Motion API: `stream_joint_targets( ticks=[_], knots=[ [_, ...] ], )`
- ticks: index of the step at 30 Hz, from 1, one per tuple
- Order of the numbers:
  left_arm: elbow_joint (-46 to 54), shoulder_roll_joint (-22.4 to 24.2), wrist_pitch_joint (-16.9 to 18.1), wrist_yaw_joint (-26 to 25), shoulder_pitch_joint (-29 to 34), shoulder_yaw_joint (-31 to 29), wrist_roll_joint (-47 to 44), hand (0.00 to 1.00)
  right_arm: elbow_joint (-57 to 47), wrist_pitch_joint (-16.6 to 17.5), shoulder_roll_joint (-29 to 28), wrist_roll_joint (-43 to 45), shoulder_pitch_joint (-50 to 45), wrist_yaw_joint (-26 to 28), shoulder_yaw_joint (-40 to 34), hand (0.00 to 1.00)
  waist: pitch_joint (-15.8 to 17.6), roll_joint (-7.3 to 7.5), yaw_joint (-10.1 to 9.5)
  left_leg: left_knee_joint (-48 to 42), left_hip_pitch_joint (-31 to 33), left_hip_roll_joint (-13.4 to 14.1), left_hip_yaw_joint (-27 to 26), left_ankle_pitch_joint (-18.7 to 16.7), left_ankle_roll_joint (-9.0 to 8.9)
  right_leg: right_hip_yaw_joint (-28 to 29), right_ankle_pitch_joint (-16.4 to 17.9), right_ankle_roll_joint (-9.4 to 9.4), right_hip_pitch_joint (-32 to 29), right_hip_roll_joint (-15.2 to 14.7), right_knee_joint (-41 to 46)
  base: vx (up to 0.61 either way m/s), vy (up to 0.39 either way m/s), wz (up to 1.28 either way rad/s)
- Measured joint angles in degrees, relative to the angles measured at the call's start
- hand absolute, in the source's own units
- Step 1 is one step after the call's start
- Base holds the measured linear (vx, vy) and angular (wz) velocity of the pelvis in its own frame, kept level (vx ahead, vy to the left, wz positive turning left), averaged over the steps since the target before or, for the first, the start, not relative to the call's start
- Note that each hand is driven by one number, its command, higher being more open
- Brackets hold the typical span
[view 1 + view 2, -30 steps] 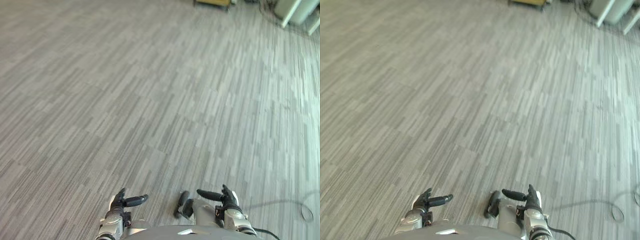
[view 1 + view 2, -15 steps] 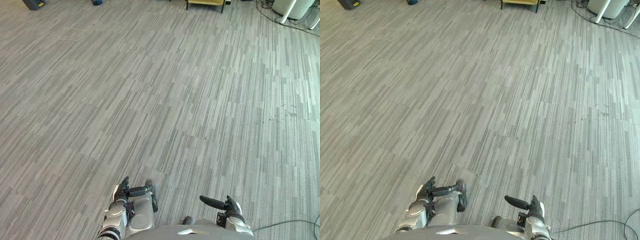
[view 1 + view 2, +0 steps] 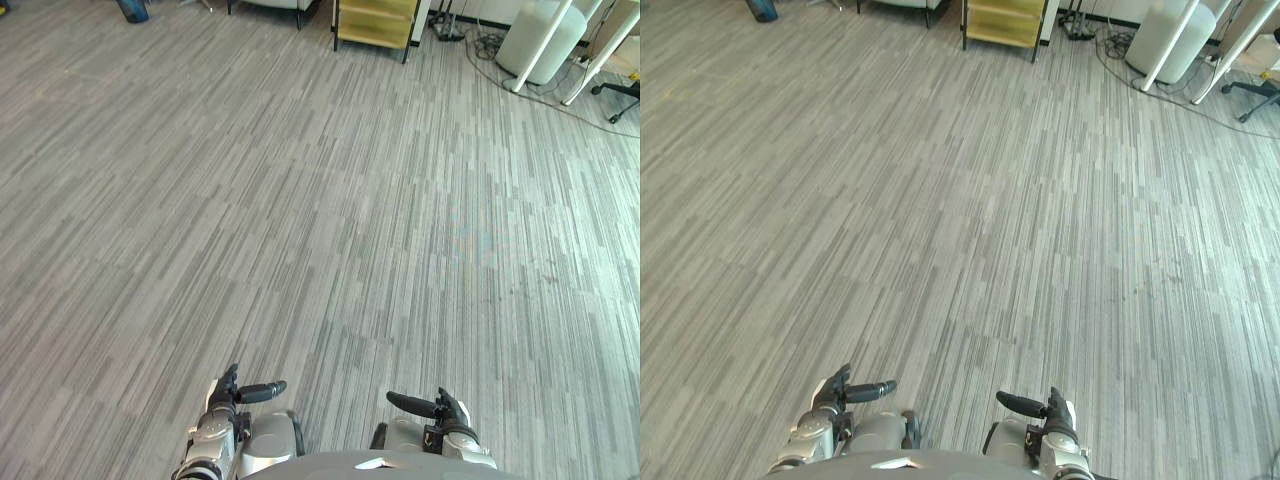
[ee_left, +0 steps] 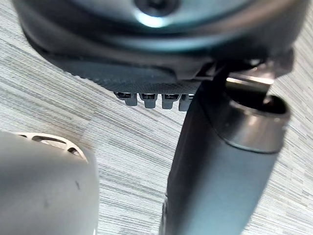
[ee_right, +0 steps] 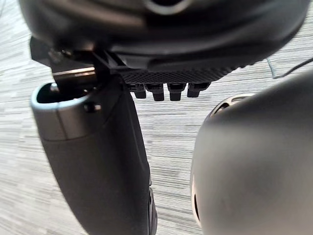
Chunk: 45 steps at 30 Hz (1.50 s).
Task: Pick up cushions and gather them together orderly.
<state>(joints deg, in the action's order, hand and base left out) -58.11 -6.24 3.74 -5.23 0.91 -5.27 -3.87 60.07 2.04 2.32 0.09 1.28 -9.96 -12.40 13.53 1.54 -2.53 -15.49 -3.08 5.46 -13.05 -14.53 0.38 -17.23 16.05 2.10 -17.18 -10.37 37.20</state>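
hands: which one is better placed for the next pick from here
Neither has an edge: the left hand and right hand hang level and open, holding nothing, with the same carpet ahead of both.

Holds nothing in the dark left hand (image 4: 146, 73): thick dark thumb (image 4: 220, 171) sticking out beside a short row of relaxed fingers (image 4: 148, 97). Hangs over grey, finely striped carpet floor (image 4: 63, 93), clear of it.
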Motion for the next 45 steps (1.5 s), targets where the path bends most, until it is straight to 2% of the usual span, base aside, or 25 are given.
stream_joint_targets(
  ticks=[1, 2, 6, 9, 12, 15, 17, 19, 20, 21, 22, 24, 25, 26, 27, 28, 30, 32, 35, 36, 37, 38, 39, 43, 45],
  knots=[
    [-0.73, -0.13, 0.01, 0.02, 0.01, 0.45, 0.05, 1.00, -0.67, -0.01, 0.15, 0.10, 0.19, 0.05, -0.09, 1.00, -0.08, 0.62, 0.61, 0.57, -1.86, 0.65, 1.29, -1.13, -2.29, 3.17, -5.89, 0.35, -2.24, 1.99, -9.36, 0.63, -0.345, 0.61],
    [-1.91, 0.41, -0.11, 0.06, -0.28, 0.06, -0.19, 1.00, -0.29, -0.04, 0.89, -0.02, 0.24, 0.03, -0.58, 1.00, 0.09, -0.35, 1.09, 0.41, -3.20, 1.89, 3.10, -2.34, -4.32, 3.21, -9.59, -2.95, -0.58, 3.94, -10.13, 0.54, -0.294, 0.44],
    [-1.67, 2.70, 0.21, 0.59, -0.42, -0.32, 1.76, 1.00, -0.10, -0.39, 0.68, -0.04, -0.43, -0.14, -4.91, 1.00, -0.15, -2.41, 0.73, -8.14, -2.73, 5.29, 6.36, -0.48, -4.73, 2.82, -2.07, -4.93, 2.94, 6.14, -6.40, 0.52, -0.332, 0.25],
    [0.84, 3.53, 0.29, 0.66, -0.35, -2.61, 2.36, 1.00, -1.48, -0.72, -0.18, 0.11, -2.31, -0.42, -4.76, 1.00, -0.03, -3.31, 0.16, -37.74, 10.22, 10.76, 7.40, -0.63, -6.56, 1.53, -0.07, -6.09, 12.52, 9.71, -12.52, 0.43, -0.249, 0.11],
    [2.96, 3.37, 0.77, 0.60, -0.37, -2.73, 2.36, 1.00, -1.87, -0.78, -1.35, 0.19, -2.86, -0.63, -4.35, 1.00, 0.38, -2.13, -0.40, -36.74, 16.21, 9.84, 5.36, -2.06, -6.10, 1.46, 0.00, -6.04, 18.19, 9.84, -17.51, 0.31, -0.094, -0.02],
    [3.41, 3.53, 1.18, 0.55, -0.94, -2.90, 2.26, 1.00, -1.88, -0.85, -1.99, 0.21, -3.05, -0.76, -4.44, 1.00, 0.54, -1.79, -1.12, -17.61, 21.03, 5.99, 5.35, -1.35, -5.54, 1.75, 0.01, -5.66, 23.34, 9.26, -22.69, 0.36, 0.033, -0.08],
    [3.86, 3.60, 1.16, 0.45, -1.49, -2.96, 2.11, 1.00, -1.74, -0.86, -2.24, 0.21, -3.47, -0.99, -4.40, 1.00, 0.82, -1.27, -1.94, -3.13, 22.00, 3.36, 5.45, 6.52, -5.57, 2.09, 0.77, -4.04, 26.29, 7.89, -24.94, 0.36, 0.135, -0.13],
    [3.88, 3.63, 1.37, 0.22, -1.35, -2.96, 2.12, 1.00, -1.66, -0.89, -2.30, 0.21, -4.04, -1.21, -4.17, 1.00, 0.15, -0.81, -3.13, 0.88, 21.17, 2.18, 4.97, 15.98, -5.42, 3.89, 1.70, -2.43, 28.32, 6.90, -26.88, 0.49, 0.189, -0.28],
    [3.76, 3.36, 1.25, 0.21, -1.56, -2.99, 1.97, 1.00, -1.12, -0.86, -2.77, 0.20, -3.70, -1.26, -4.17, 1.00, -0.17, 0.17, -3.30, 0.92, 20.61, 1.60, 3.94, 17.52, -4.17, 4.97, 1.41, -2.02, 28.46, 5.84, -27.24, 0.60, 0.213, -0.22],
    [3.71, 3.15, 1.24, 0.19, -1.61, -2.95, 1.97, 1.00, -0.87, -0.82, -2.93, 0.20, -3.37, -1.22, -4.12, 1.00, 0.00, 0.54, -3.28, 0.88, 20.59, 1.32, 3.88, 17.17, -3.93, 5.20, 1.09, -1.59, 28.46, 5.57, -27.26, 0.49, 0.163, -0.12],
    [3.35, 1.85, 1.11, 0.36, -1.87, -3.57, 1.54, 1.00, 0.48, -1.04, -4.17, 0.12, -2.41, -1.01, -4.21, 1.00, -0.20, 2.59, -3.24, -2.79, 20.48, 0.91, 3.14, 15.38, -2.51, 8.18, -1.53, 1.46, 29.15, 4.32, -27.00, 0.47, 0.145, -0.07],
    [3.35, 1.53, 1.41, 0.52, -1.46, -5.68, 0.85, 1.00, 0.77, -0.88, -4.32, 0.02, -2.77, -0.70, -4.27, 1.00, -1.56, 3.54, -3.41, -14.87, 24.22, 0.44, 2.40, 9.74, -0.79, 11.55, -4.05, 2.11, 29.69, 4.12, -21.98, 0.44, 0.231, -0.16],
    [2.63, 1.69, 1.35, 0.46, -0.52, -4.08, 1.25, 1.00, 1.48, -0.55, -3.14, -0.05, -3.97, -0.61, -4.22, 1.00, -3.24, 2.08, -3.04, -12.63, 21.12, 0.24, 1.71, 6.27, 1.64, 11.48, -4.13, 2.66, 26.46, 3.80, -10.57, 0.36, 0.275, -0.15],
    [2.53, 1.54, 1.32, 0.54, -0.30, -3.88, 1.25, 1.00, 1.62, -0.54, -3.11, -0.05, -4.06, -0.59, -4.15, 1.00, -3.35, 2.19, -3.04, -12.17, 20.52, 0.23, 1.67, 5.48, 0.95, 11.42, -4.08, 3.08, 25.79, 3.52, -8.19, 0.40, 0.230, 0.10],
    [1.97, 0.30, 1.20, 0.69, -0.02, -2.12, 1.15, 1.00, 2.10, -0.76, -3.55, 0.15, -4.16, -0.14, -3.83, 1.00, -3.38, 4.74, -2.06, -10.24, 16.60, -2.77, 1.44, 2.77, 1.37, 11.35, -10.36, 9.17, 18.99, -1.24, 8.46, 0.36, 0.119, 0.19],
    [1.59, -0.04, 1.08, 0.65, -0.16, -2.00, 1.15, 1.00, 2.09, -0.83, -3.59, 0.14, -4.05, -0.06, -3.93, 1.00, -3.32, 5.02, -1.73, -9.75, 15.45, -3.14, 1.41, 2.19, 1.56, 10.99, -11.11, 9.47, 17.19, -2.37, 12.76, 0.46, 0.087, 0.16],
    [0.23, -0.32, 0.42, 0.21, -0.05, -1.89, 1.20, 1.00, 1.65, -0.63, -3.01, 0.02, -3.24, 0.29, -3.82, 1.00, -2.83, 4.26, -1.24, -7.04, 8.79, -3.16, 1.80, 0.26, 1.37, 7.24, -6.34, 3.05, 10.87, -4.90, 23.63, 0.50, 0.041, 0.01],
    [-0.75, -0.17, 0.42, 0.15, 0.45, -0.49, 1.20, 1.00, 0.32, 0.03, -2.45, -0.03, -3.11, 0.38, -3.70, 1.00, -2.42, 2.88, -0.23, -1.68, 1.67, -2.39, 3.15, 0.31, 0.92, 1.89, -2.03, 0.19, 6.32, -4.22, 19.42, 0.54, -0.060, 0.35],
    [-1.01, 0.95, 0.43, 0.08, 0.12, -0.14, 1.21, 1.00, -2.06, 0.79, -1.73, 0.04, -2.94, 0.58, -3.95, 1.00, -1.56, 1.02, 0.00, 2.72, -4.02, -0.15, 4.68, 0.40, 0.76, 0.44, -1.50, 0.11, -0.07, -0.37, 1.33, 0.44, -0.165, 0.46],
    [-1.69, 1.08, 0.42, 0.18, 0.09, -0.20, 1.24, 1.00, -2.39, 0.79, -1.73, 0.07, -2.89, 0.56, -4.18, 1.00, -1.46, 1.38, 0.56, 4.03, -5.72, 0.22, 6.02, -0.01, 0.02, 2.81, -5.33, 1.68, -1.14, 1.20, -10.84, 0.49, -0.281, 0.69],
    [-1.87, 0.94, 0.44, 0.25, 0.12, -0.10, 1.27, 1.00, -2.43, 0.77, -1.73, 0.20, -2.86, 0.60, -4.34, 1.00, -1.30, 1.49, 0.68, 4.23, -6.10, 0.24, 6.26, -0.25, -0.39, 3.33, -8.06, 1.52, -1.28, 1.51, -12.28, 0.50, -0.304, 0.75],
    [-2.36, 1.12, 0.40, 0.24, 0.14, -0.16, 1.37, 1.00, -2.38, 0.63, -1.46, 0.25, -2.85, 0.60, -4.55, 1.00, -1.22, 1.40, 1.24, 4.50, -7.21, 0.87, 7.55, -1.00, -1.91, 3.82, -13.12, -1.16, 0.27, 2.56, -13.36, 0.49, -0.324, 0.53],
    [-2.21, 2.22, 0.59, 0.48, -0.16, -0.65, 1.51, 1.00, -1.92, 0.67, -0.38, -0.01, -2.10, 0.52, -5.67, 1.00, -0.74, -0.81, 0.41, 4.62, -8.06, 2.63, 8.49, -0.10, -2.98, 2.95, -9.13, -1.90, 0.68, 3.43, -8.97, 0.57, -0.382, 0.49],
    [-2.08, 3.44, 0.65, 0.52, -0.02, -0.98, 2.52, 1.00, -2.01, -0.28, -0.47, 0.23, -2.48, 0.52, -8.06, 1.00, -0.88, -1.70, 1.01, -5.05, -6.83, 4.26, 10.26, 0.38, -4.72, 1.34, 0.26, -3.13, 2.90, 2.91, -2.76, 0.46, -0.325, 0.36],
    [-1.04, 3.91, 0.60, 0.80, 0.04, -2.50, 3.33, 1.00, -3.39, -0.41, -0.28, 0.23, -3.49, 0.46, -7.99, 1.00, -0.71, -3.11, 1.41, -26.28, 2.65, 8.15, 12.78, 0.70, -9.61, -1.29, 1.46, -3.48, 8.09, 5.48, -6.53, 0.38, -0.231, 0.43]
  ],
)
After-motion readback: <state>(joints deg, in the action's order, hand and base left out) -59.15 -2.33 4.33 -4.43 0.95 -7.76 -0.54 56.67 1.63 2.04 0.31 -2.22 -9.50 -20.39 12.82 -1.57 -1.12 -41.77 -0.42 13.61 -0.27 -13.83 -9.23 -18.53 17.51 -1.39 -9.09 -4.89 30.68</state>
